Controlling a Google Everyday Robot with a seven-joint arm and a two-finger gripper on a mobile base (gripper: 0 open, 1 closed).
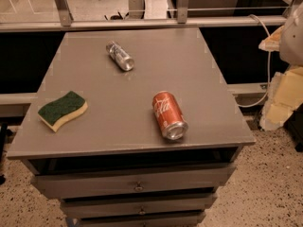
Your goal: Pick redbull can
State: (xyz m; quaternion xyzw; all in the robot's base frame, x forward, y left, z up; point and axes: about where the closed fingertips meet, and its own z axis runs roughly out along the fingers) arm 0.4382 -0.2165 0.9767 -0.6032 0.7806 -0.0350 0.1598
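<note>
The redbull can (120, 56) is slim and silver with bluish markings. It lies on its side on the grey cabinet top (189, 70), at the back and left of centre, with its shiny end facing the front right. My gripper (282, 100) shows as pale, cream-coloured parts at the right edge of the camera view. It is off the cabinet's right side, far from the redbull can, and holds nothing that I can see.
A red-orange cola can (169, 115) lies on its side near the front right of the top. A green and yellow sponge (62, 109) lies at the front left. Drawers (137, 186) are below the top. A rail (142, 22) and a white cable (267, 56) run behind.
</note>
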